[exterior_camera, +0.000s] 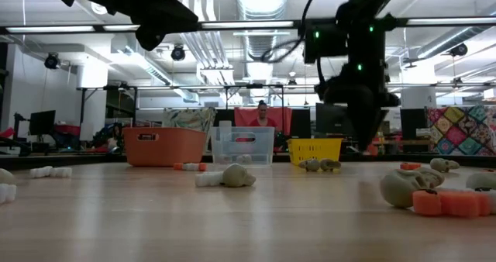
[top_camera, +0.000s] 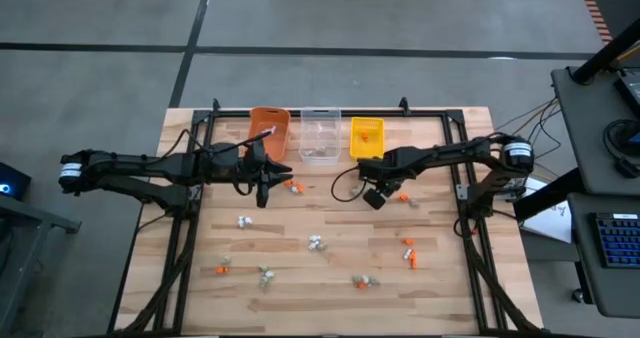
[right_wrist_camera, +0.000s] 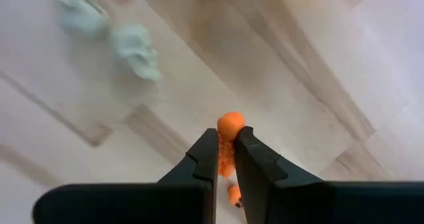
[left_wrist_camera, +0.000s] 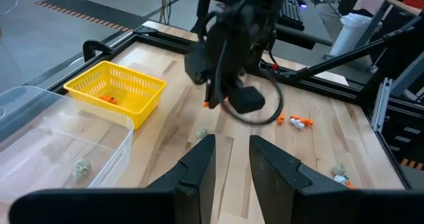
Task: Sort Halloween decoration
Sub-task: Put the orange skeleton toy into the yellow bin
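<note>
Between the right gripper's (right_wrist_camera: 226, 159) two dark fingers: a bright orange trinket (right_wrist_camera: 229, 139), pinched at its middle, knobbed end poking out past the tips. Jaws clamped tight on it, only a sliver of gap. Just off the bench surface or barely touching, hard to say which. Probably gripped mid-body so the little piece cannot roll or pivot on the way to a bin. Beside it on the wood, a pale grey-tan skull piece (right_wrist_camera: 136, 50), close but not touching.

Over toward the bench's far edge, right of middle, that same right gripper (top_camera: 385, 185), just in front of the yellow bin (top_camera: 367, 137). Sensible spot: yellow bin already carrying an orange piece (left_wrist_camera: 108, 99), so a short hop from here, by the look of it.

Left gripper (left_wrist_camera: 230, 159) waiting near the far edge, in front of the orange bin (top_camera: 268, 133), fingers parted, nothing between them. Seemingly parked clear of the working arm.

Three bins in a row along the far edge. Orange bin: something pale inside, too small to name. Clear bin (top_camera: 320, 133) in the middle: a grey-tan skull (left_wrist_camera: 81, 168) on its floor. Yellow on the right.

Rest of the decorations scattered across both halves of the bench (top_camera: 330, 223), orange, white and grey-tan bits mixed in small clusters, sorting plainly unfinished.
</note>
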You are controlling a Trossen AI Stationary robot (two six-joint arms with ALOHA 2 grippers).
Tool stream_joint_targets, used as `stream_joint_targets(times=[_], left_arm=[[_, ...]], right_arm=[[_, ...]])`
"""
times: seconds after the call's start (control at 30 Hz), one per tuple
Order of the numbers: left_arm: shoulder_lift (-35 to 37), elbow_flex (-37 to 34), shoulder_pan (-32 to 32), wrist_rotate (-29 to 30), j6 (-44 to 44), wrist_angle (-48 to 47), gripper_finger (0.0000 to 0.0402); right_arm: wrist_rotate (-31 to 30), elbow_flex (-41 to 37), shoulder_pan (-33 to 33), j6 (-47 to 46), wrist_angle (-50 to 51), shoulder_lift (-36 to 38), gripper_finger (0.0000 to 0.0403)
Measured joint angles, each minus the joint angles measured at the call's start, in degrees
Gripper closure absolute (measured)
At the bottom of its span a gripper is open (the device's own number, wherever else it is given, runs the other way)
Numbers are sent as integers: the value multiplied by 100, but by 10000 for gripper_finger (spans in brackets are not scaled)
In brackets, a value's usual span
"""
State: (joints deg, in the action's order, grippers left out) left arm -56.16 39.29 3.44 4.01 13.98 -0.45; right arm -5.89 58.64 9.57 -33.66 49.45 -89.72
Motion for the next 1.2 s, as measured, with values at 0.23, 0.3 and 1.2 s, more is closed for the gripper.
stream_joint_targets(times=[0.23,0.3,1.2], left_arm=[[0,0,0,2,-63,48,326],[0,0,1,2,-142,68,326],[0,0,2,-2,-150,-105,326]], right_arm=[[6,544,56,152,94,448,374],[-11,793,147,296,118,454,374],[-21,2633,2667,2284,170,-1757,374]])
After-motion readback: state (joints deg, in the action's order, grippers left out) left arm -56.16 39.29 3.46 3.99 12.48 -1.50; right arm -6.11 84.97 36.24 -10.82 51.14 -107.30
